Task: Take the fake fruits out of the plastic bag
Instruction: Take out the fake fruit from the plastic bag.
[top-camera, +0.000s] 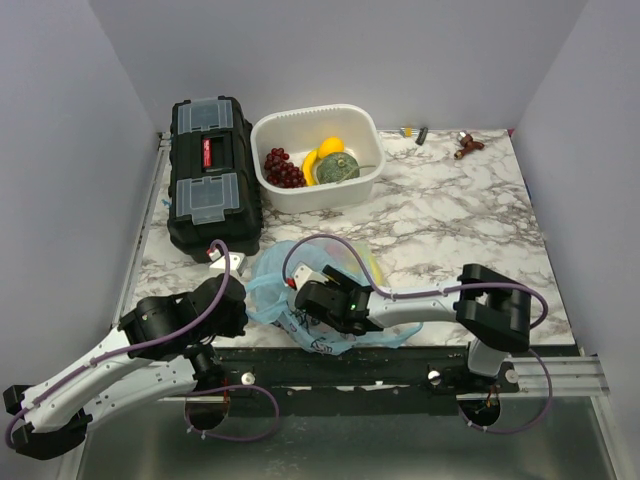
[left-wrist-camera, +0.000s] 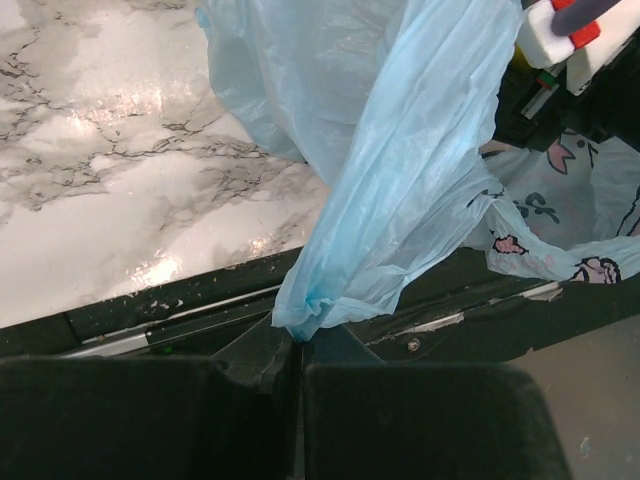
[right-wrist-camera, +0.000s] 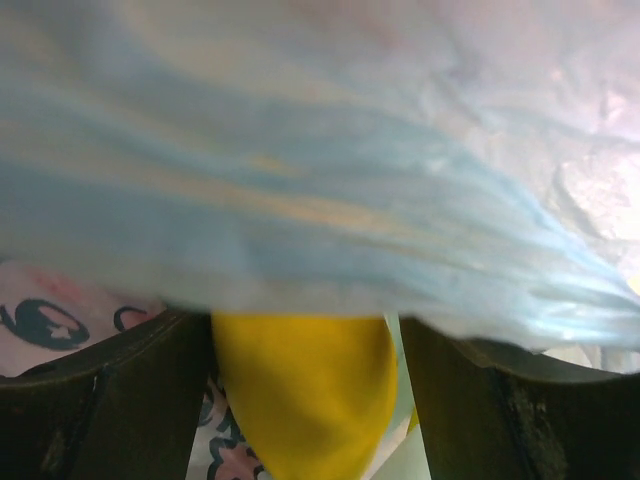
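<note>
Top view: bag (top-camera: 290, 290) at the near edge, centre. Tub (top-camera: 318, 195) far behind it, holding grapes (top-camera: 282, 168) and melon (top-camera: 338, 167).

Left wrist: left gripper (left-wrist-camera: 298, 362) pinched tight on a twisted end of the bag, which rises taut from it.

Right wrist: right gripper (right-wrist-camera: 305, 420) under the bag film, fingers closing around a yellow piece (right-wrist-camera: 300, 360).

Step, as I judge it: extracting a fruit. Next I draw the right arm out through the mouth, the left holding firm.
</note>
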